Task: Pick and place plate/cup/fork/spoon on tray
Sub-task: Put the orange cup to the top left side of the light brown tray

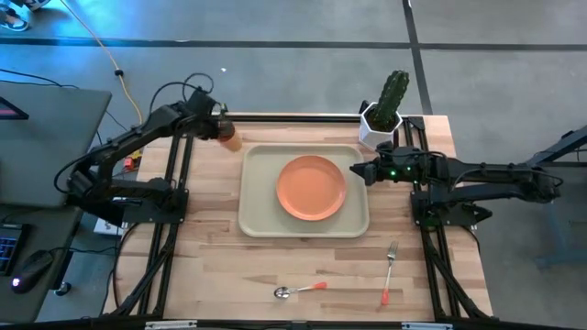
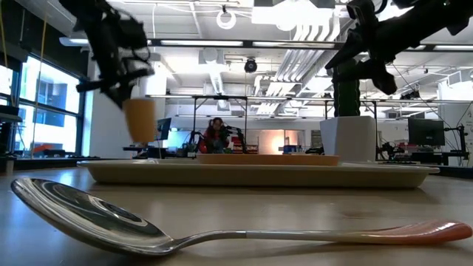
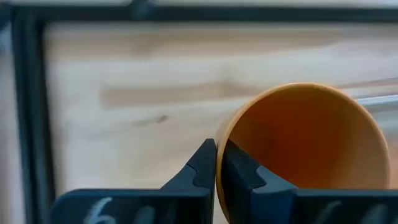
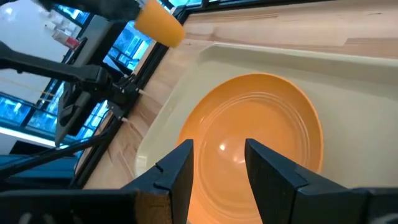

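The orange plate lies flat on the beige tray at the table's middle. My left gripper is shut on the orange cup, raised above the table by the tray's far left corner. My right gripper is open and empty over the tray's right rim, fingers toward the plate. The spoon and the fork lie flat on the table near its front edge. My left gripper pinches the cup's wall at the rim, one finger inside the cup and one outside. The cup hangs below the fingers, lifted clear of the table, and shows tilted in the right wrist view.
A white pot with a green cactus stands at the far edge, right of the tray. Bare wood lies left of the tray and between the tray and the cutlery. People sit in the room beyond the table.
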Available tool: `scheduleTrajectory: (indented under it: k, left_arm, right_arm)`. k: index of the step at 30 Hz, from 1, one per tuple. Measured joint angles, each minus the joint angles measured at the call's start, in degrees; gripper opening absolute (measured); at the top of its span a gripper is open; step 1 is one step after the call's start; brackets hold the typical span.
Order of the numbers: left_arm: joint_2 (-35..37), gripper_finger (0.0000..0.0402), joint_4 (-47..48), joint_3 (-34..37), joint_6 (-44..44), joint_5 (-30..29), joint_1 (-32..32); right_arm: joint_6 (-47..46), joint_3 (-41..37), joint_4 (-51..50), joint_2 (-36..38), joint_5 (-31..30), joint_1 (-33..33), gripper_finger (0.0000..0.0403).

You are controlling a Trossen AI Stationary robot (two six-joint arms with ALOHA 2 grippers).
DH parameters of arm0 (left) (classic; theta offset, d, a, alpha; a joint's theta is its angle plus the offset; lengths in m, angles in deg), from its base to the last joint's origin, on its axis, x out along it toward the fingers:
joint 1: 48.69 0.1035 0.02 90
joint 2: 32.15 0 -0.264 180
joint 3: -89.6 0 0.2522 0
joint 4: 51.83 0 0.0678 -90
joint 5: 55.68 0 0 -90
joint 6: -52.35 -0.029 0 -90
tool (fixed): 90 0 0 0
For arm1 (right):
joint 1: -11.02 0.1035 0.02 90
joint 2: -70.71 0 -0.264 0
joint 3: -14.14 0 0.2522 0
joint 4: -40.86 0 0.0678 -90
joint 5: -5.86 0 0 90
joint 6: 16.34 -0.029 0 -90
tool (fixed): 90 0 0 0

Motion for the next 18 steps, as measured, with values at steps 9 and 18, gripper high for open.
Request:
scheduleTrajectory:
  k: [9, 18]
  left_arm:
    - [-3.09, 0.0002, -2.58, -7.55, -2.19, -3.48, -12.37]
    - [-13.38, 0.0001, -3.17, -7.50, -1.12, -4.81, -20.97]
  right_arm:
    - [-5.04, 0.00, -0.45, 0.00, -3.70, 0.56, 0.0135]
    - [-11.42, 0.02, -5.57, 0.00, -6.37, 3.45, 0.0135]
